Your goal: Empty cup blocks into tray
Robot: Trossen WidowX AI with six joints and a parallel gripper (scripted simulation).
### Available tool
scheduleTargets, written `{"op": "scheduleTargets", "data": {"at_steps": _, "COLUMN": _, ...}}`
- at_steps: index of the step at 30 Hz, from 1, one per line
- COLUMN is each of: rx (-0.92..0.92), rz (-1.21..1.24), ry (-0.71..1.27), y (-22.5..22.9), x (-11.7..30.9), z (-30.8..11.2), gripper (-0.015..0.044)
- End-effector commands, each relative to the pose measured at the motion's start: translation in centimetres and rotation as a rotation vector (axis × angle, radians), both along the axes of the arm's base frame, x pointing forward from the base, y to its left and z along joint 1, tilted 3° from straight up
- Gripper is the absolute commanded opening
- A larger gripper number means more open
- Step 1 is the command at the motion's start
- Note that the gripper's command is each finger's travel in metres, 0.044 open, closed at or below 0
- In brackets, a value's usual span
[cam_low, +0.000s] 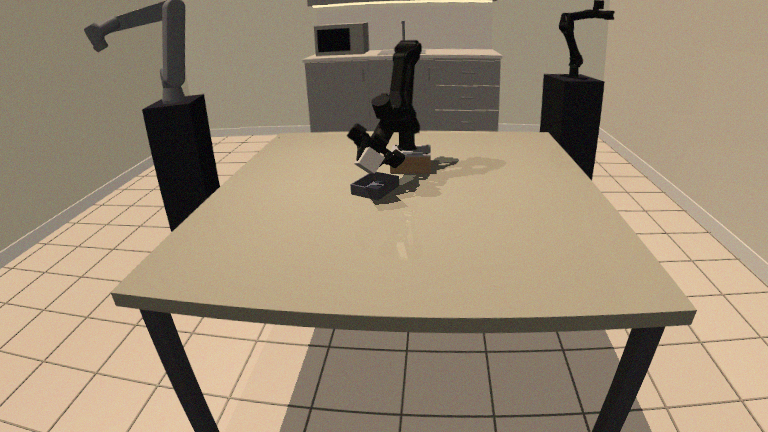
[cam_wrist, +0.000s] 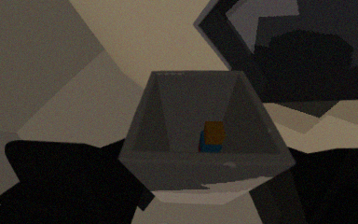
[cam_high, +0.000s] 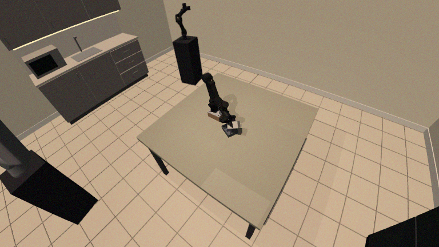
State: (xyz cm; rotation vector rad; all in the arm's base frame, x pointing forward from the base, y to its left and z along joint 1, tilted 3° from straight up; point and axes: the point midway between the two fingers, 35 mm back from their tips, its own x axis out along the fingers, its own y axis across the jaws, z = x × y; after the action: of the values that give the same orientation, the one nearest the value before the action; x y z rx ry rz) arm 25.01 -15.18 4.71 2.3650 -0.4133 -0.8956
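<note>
Tipping of the pale cup above the dark tray

The square-mouthed, smooth-walled cup (cam_high: 233, 125) (cam_low: 369, 160) (cam_wrist: 205, 175) is clamped in the black claw (cam_high: 231, 122) (cam_low: 378, 151), tilted over the shallow, straight-sided tray (cam_high: 228, 133) (cam_low: 368, 189) (cam_wrist: 247, 51). Inside the cup, an orange cube (cam_wrist: 214, 133) and a blue block (cam_wrist: 212, 148) are seen, flat-faced and touching in the view. The tray is set on the matte, beige table (cam_high: 259, 153) (cam_low: 407, 274), near a brown block-shaped base (cam_high: 213, 116) (cam_low: 411, 165).

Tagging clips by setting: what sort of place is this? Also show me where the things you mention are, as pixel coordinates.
Probably a robot test room with a mock kitchen: an arm works on a table (cam_high: 259, 153) (cam_low: 407, 274), two more stand on pedestals, beside a microwave (cam_high: 43, 64) (cam_low: 341, 39).
</note>
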Motion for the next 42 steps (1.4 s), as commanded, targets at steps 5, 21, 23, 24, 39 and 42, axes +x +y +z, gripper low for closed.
{"op": "scheduleTargets", "data": {"at_steps": 5, "rx": 0.131, "rz": -0.097, "ry": -0.086, "y": -0.11, "x": 0.09, "z": -0.13, "gripper": 0.0}}
{"op": "scheduleTargets", "data": {"at_steps": 21, "rx": 0.386, "rz": -0.273, "ry": -0.249, "y": -0.16, "x": 0.25, "z": -0.36, "gripper": 0.0}}
{"op": "scheduleTargets", "data": {"at_steps": 23, "rx": 0.417, "rz": -0.295, "ry": -0.269, "y": -0.16, "x": 0.27, "z": -0.38, "gripper": 0.0}}
{"op": "scheduleTargets", "data": {"at_steps": 24, "rx": 0.433, "rz": -0.306, "ry": -0.28, "y": -0.16, "x": 0.28, "z": -0.4, "gripper": 0.0}}
{"op": "scheduleTargets", "data": {"at_steps": 39, "rx": 0.461, "rz": -0.324, "ry": -0.335, "y": -0.16, "x": 0.3, "z": -0.48, "gripper": 0.0}}
{"op": "scheduleTargets", "data": {"at_steps": 42, "rx": 0.454, "rz": -0.318, "ry": -0.351, "y": -0.14, "x": 0.28, "z": -0.48, "gripper": 0.0}}
